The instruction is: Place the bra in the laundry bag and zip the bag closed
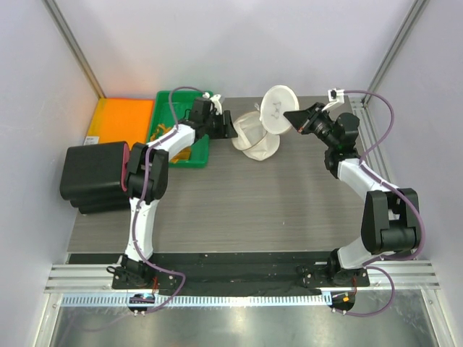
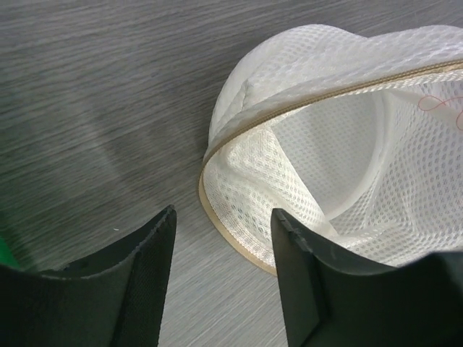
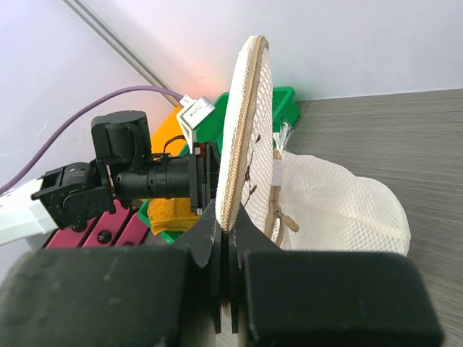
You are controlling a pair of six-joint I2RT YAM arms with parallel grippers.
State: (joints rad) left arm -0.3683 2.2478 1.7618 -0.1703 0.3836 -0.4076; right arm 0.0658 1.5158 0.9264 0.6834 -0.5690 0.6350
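The laundry bag (image 3: 340,210) is pinched at its lid (image 3: 244,123) by the right claw (image 3: 226,235).

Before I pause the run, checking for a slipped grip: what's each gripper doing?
Left gripper: open, empty, beside the laundry bag.
Right gripper: closed on the bag's lid.

Cream-white mesh laundry bag (image 1: 258,141) w/ tan zip (image 2: 221,225), orange-yellow bra (image 3: 170,211), green bin (image 1: 168,101), grey-grained table (image 1: 253,210).

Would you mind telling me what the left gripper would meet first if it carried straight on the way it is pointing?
Most likely the laundry bag: its zipper-edged rim lies just ahead of the open left gripper. Depth is unclear, so how soon is hard to say.
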